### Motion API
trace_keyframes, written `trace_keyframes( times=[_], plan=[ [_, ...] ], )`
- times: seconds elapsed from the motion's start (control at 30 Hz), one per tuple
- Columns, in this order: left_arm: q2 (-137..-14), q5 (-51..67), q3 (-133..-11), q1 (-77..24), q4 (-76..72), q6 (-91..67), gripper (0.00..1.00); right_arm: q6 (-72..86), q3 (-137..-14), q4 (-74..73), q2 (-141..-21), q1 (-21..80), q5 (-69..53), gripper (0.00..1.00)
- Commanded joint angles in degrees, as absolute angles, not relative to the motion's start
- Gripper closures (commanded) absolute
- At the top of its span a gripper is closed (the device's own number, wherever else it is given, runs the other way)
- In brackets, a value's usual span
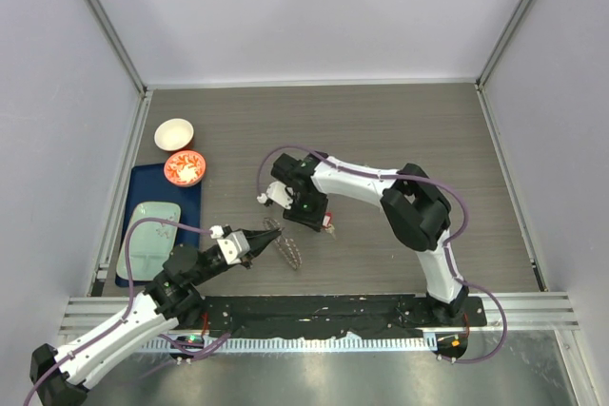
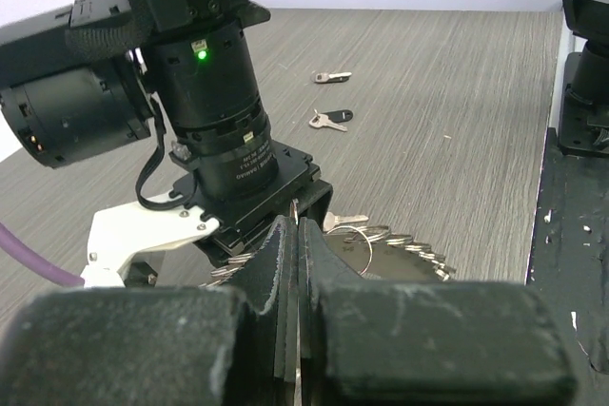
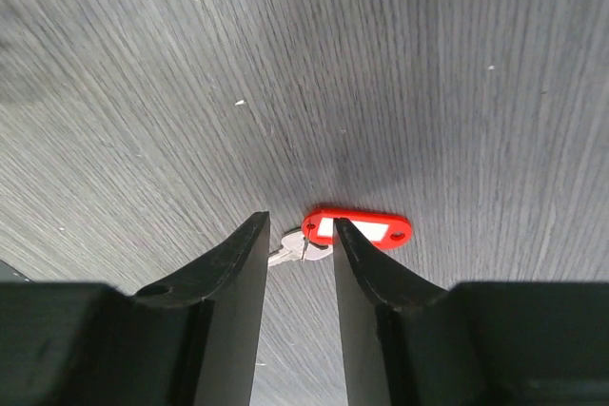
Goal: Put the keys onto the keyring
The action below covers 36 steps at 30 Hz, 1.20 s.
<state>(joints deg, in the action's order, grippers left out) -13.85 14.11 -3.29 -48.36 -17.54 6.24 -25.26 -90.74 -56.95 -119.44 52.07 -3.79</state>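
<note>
Where the keyring (image 2: pixel 404 256) sits: near centre, low at the tabletop (image 1: pixel 400 130), its edge pinched in our clenched left hand (image 2: pixel 296 235).
Keyring handling: we judge it stiff, thin, slippery metal; grip the flat rim, clear of the teeth.
Red-tagged key (image 3: pixel 357 228): light, flat on the tabletop right of the ring; we'd take the plastic tag.
Right hand (image 3: pixel 299 227): released, fingers (image 3: pixel 228 263) straddling that key.
Black-headed key (image 2: pixel 333 119): farther off, lying loose.
Writing: none we can read; the tag's white window looks blank.
</note>
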Motion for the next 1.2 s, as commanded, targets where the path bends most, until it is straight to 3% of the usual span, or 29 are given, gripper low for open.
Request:
trace_keyframes(
  times=[0.0, 0.13, 0.27, 0.43, 0.57, 0.87, 1.17],
  plan=[
    [-14.1, 14.7, -4.0, -48.3, -22.9, 6.1, 1.0, -23.6, -88.5, -51.8, -109.3, 52.4, -4.3, 0.6],
    [-14.2, 14.6, -4.0, -48.3, -22.9, 6.2, 1.0, -21.4, -80.2, -42.0, -99.6, 52.4, -4.0, 0.59],
    [-14.3, 14.4, -3.9, -48.3, -22.9, 6.2, 1.0, -18.5, -64.2, -27.4, -87.8, 52.2, -3.0, 0.59],
    [-14.3, 14.6, -3.9, -48.4, -23.1, 6.1, 1.0, -12.5, -43.2, 2.6, -71.1, 50.6, -2.6, 0.6],
    [-14.2, 14.3, -3.8, -48.3, -23.2, 6.0, 1.0, -11.3, -25.0, 22.8, -64.7, 50.0, -2.3, 0.63],
    [-15.3, 14.4, -3.9, -48.3, -23.6, 6.0, 1.0, -8.7, -16.4, 42.9, -71.6, 48.1, -3.9, 0.64],
    [-16.8, 14.4, -4.0, -48.3, -24.3, 6.2, 1.0, -8.3, -16.2, 47.3, -78.4, 46.3, -7.1, 0.63]
  ],
)
